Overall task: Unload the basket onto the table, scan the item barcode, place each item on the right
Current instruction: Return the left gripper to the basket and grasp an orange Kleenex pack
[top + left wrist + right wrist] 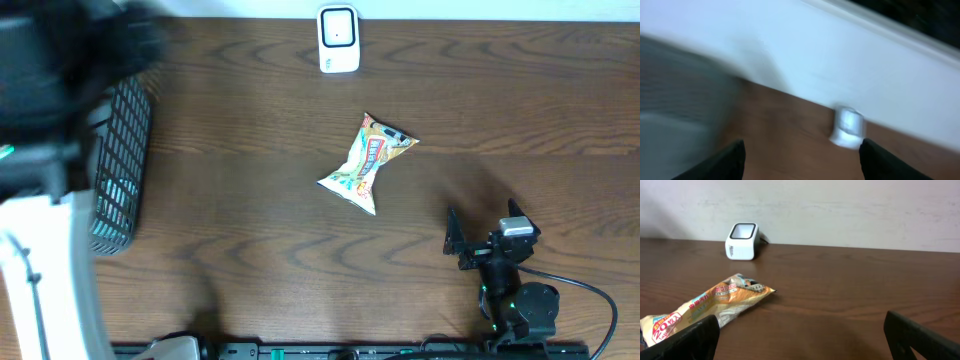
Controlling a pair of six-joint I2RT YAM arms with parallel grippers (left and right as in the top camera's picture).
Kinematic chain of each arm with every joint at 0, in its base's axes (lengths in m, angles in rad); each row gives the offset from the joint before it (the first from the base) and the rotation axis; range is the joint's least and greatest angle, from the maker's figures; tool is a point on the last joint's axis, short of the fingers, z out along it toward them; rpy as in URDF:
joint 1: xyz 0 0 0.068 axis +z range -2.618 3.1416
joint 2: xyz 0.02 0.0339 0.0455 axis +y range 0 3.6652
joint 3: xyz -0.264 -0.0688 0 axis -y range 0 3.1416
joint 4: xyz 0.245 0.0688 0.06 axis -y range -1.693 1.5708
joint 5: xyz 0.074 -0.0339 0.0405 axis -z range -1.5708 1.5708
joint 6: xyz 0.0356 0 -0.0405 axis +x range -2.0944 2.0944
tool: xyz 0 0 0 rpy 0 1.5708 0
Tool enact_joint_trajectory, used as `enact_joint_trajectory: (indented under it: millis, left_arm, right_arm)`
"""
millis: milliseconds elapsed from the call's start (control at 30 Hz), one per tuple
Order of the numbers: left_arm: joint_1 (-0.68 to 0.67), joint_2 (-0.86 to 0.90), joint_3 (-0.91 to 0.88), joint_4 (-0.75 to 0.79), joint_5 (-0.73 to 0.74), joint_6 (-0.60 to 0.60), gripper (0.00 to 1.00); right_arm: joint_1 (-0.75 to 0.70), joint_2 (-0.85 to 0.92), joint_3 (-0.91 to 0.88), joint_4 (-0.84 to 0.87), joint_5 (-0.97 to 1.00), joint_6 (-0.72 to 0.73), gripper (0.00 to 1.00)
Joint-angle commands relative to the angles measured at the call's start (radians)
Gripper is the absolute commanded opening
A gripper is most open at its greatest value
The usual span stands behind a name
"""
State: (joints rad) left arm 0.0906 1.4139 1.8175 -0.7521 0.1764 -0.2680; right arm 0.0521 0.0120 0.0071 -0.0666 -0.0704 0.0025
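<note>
The snack packet (367, 165) lies flat on the desk (250, 120), in front of the scanner (338, 40) and well apart from it. No barcode shows, so I judge the packet must be lifted and turned toward the scanner's window. The right pincer (802, 337), further from the scanner than the packet, is spread wide and empty, pointing past the packet, which lies off to its left. The left pincer (801, 160), blurred, also gapes with nothing between its fingers. The wire basket (125, 150) sits far left of the scanner, and its contents are too indistinct to tell.
</note>
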Motion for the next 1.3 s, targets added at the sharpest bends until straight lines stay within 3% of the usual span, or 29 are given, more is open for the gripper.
enact_joint_trajectory:
  millis: [0,167,300,733,833,1000,1167,1267]
  left_arm:
    - [0.303,-0.023,-0.002,-0.109,-0.062,0.024,0.72]
    - [0.537,0.022,-0.035,-0.255,-0.062,-0.002,0.72]
    - [0.595,0.082,-0.084,-0.296,-0.063,-0.050,0.72]
    - [0.594,0.351,-0.129,-0.402,-0.167,-0.051,0.73]
    - [0.594,0.406,-0.129,-0.430,-0.188,-0.052,0.84]
    - [0.594,0.473,-0.130,-0.470,-0.312,-0.108,0.87]
    - [0.594,0.526,-0.143,-0.470,-0.373,-0.107,0.86]
    - [0.594,0.540,-0.165,-0.460,-0.389,-0.108,0.80]
  right_arm:
    - [0.008,-0.005,-0.001,-0.005,0.005,-0.011,0.99]
    - [0.008,-0.005,-0.001,-0.005,0.004,-0.011,0.99]
    - [0.008,-0.005,-0.001,-0.005,0.004,-0.011,0.99]
    - [0.008,-0.005,-0.001,-0.005,0.004,-0.011,0.99]
    - [0.008,-0.005,-0.001,-0.005,0.004,-0.011,0.99]
    - [0.008,-0.005,-0.001,-0.005,0.004,-0.011,0.99]
    - [0.008,-0.005,-0.001,-0.005,0.004,-0.011,0.99]
    - [0.008,-0.005,-0.001,-0.005,0.004,-0.011,0.99]
